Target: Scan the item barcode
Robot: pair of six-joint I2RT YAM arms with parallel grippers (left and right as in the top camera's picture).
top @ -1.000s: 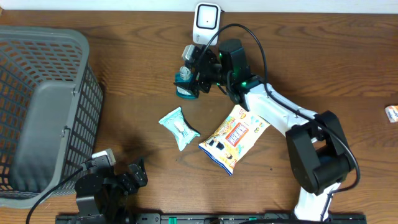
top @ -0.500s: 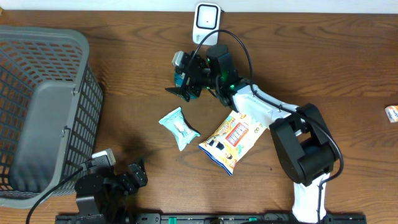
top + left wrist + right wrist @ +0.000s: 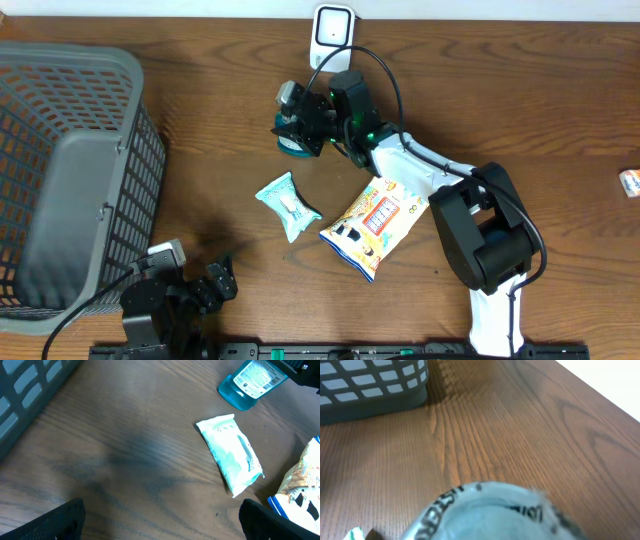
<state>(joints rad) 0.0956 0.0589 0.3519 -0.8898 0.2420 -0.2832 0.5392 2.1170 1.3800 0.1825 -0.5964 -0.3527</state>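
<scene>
While the right pincer [image 3: 300, 128] clasps one teal bottle [image 3: 250, 385], one mint pouch [image 3: 288, 204] and one snack bag [image 3: 375, 222] lie on the table, left pincer [image 3: 167, 522] agape, empty.

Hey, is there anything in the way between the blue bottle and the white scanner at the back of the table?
Nothing visible does; the blue bottle in the right claw sits just short of the white scanner.
</scene>
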